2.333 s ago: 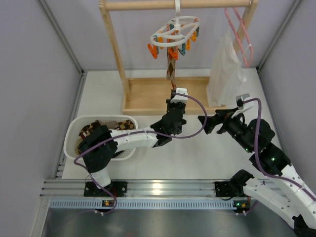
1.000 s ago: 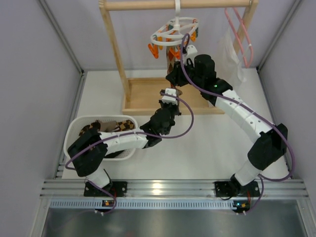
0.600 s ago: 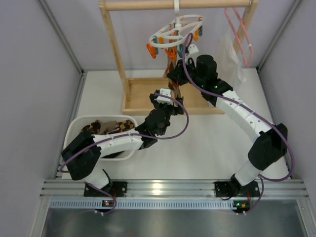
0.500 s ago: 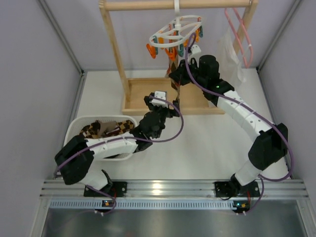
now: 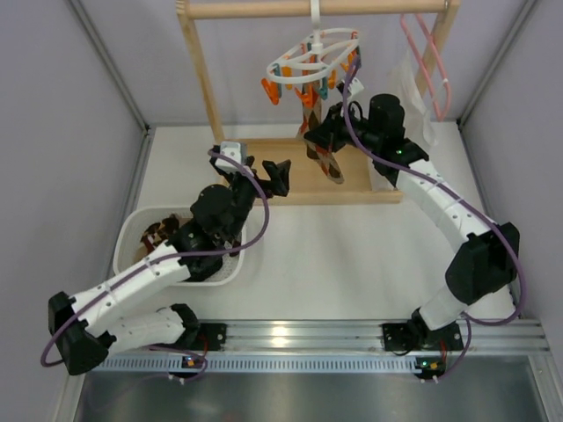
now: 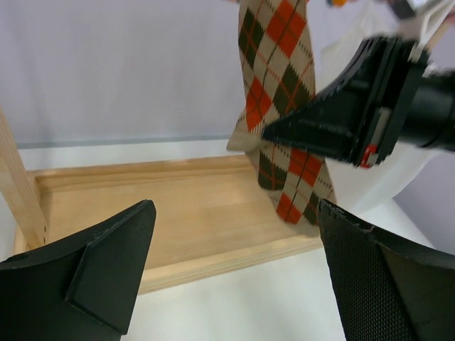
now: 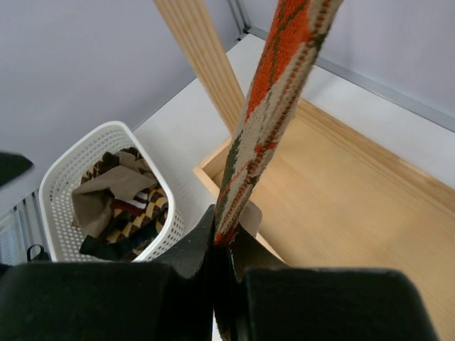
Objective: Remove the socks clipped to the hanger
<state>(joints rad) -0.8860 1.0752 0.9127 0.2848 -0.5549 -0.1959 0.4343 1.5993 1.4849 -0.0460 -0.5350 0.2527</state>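
Note:
The white ring hanger point(image 5: 312, 54) with orange and teal pegs hangs from the wooden rail. One tan, orange and dark argyle sock point(image 5: 329, 163) dangles from it over the wooden base. My right gripper point(image 5: 315, 138) is shut on that sock point(image 7: 284, 85), with the fabric pinched between its black fingers point(image 7: 192, 245). The left gripper point(image 5: 260, 167) is open to the left of the sock, apart from it, with nothing in it. In the left wrist view the sock point(image 6: 281, 85) hangs ahead, with the right gripper point(image 6: 274, 132) on it. More socks point(image 5: 163, 236) lie in the basket.
A white perforated basket point(image 5: 234, 271) stands at the left beside the wooden stand's base point(image 5: 264, 189). The stand's post point(image 5: 204, 83) rises behind it. A pink hanger point(image 5: 422, 53) carries a white translucent garment point(image 5: 400, 114) at the right, close behind the right arm.
The left gripper has opened and drawn back to the left, away from the sock's lower end. The right gripper has shut on the hanging sock.

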